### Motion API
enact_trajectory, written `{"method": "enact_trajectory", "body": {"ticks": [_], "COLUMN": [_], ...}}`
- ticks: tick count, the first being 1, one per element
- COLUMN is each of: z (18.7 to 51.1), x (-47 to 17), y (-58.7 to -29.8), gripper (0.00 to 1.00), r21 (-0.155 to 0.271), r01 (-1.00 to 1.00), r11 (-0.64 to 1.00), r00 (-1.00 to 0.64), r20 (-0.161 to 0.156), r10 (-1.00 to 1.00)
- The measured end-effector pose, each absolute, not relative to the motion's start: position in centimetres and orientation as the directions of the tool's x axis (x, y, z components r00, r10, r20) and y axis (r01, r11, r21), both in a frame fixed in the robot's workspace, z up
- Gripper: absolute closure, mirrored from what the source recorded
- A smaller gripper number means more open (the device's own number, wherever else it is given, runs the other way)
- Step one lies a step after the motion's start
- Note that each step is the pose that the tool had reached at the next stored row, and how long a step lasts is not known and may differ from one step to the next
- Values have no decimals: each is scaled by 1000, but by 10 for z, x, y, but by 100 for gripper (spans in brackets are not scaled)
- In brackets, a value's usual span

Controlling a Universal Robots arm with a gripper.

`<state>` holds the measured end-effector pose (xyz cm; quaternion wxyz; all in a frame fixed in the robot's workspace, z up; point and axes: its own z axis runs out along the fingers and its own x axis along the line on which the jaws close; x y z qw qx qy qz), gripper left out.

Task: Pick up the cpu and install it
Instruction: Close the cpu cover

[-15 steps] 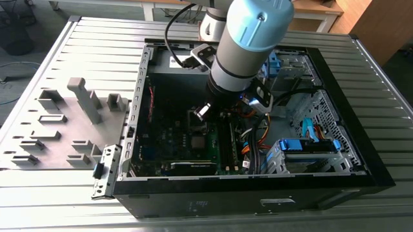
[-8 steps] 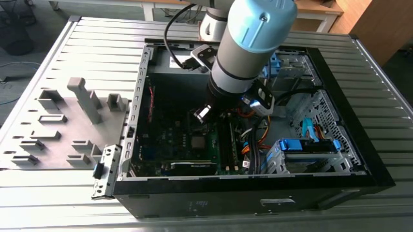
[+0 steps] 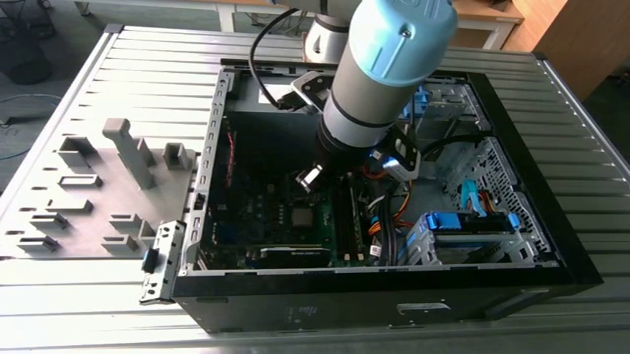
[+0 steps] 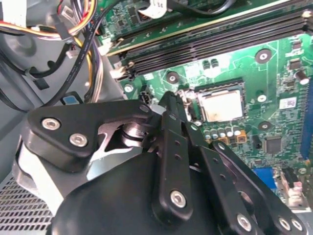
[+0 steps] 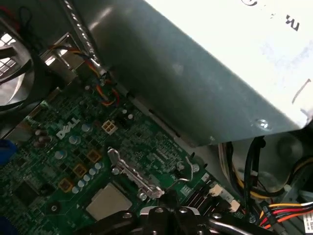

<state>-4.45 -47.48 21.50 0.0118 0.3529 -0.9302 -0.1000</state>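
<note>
The cpu is sitting in its socket (silver top up), just beside the clenched, empty gripper.

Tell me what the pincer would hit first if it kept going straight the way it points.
Probably the raised metal socket frame over the green circuit board, right beside the small square silver-grey cpu seated on it; depth is unclear.

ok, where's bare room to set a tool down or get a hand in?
Free, exterior view's left: slatted table behind the grey fixture tray, and the strip in front of it. Crowded: inside the computer case, arm over the motherboard, cables and blue drive cage beside it.
</note>
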Motion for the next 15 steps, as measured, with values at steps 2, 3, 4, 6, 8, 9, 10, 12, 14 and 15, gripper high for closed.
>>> {"method": "enact_trajectory", "body": {"ticks": [2,3,4,6,8,9,10,12,14,15], "z": [215,215,215,215,215,215,215,215,215,215], "x": [-44,-44,-44,-44,-44,-44,-44,-44,-44,-44], "y": [-477,-478,-479,-482,-484,-485,-487,-489,-492,-493], "gripper": [89,89,89,89,89,89,89,89,89,89], "r21": [194,194,194,194,194,194,194,194,194,194], "r01": [-655,-656,-657,-658,-659,-660,-661,-662,-663,-664], "r11": [730,729,729,728,726,726,725,724,723,722], "r00": [-750,-749,-748,-747,-746,-746,-745,-744,-742,-742], "r20": [-49,-49,-49,-49,-49,-49,-49,-49,-49,-49], "r10": [-660,-661,-661,-663,-664,-665,-665,-667,-668,-669]}}
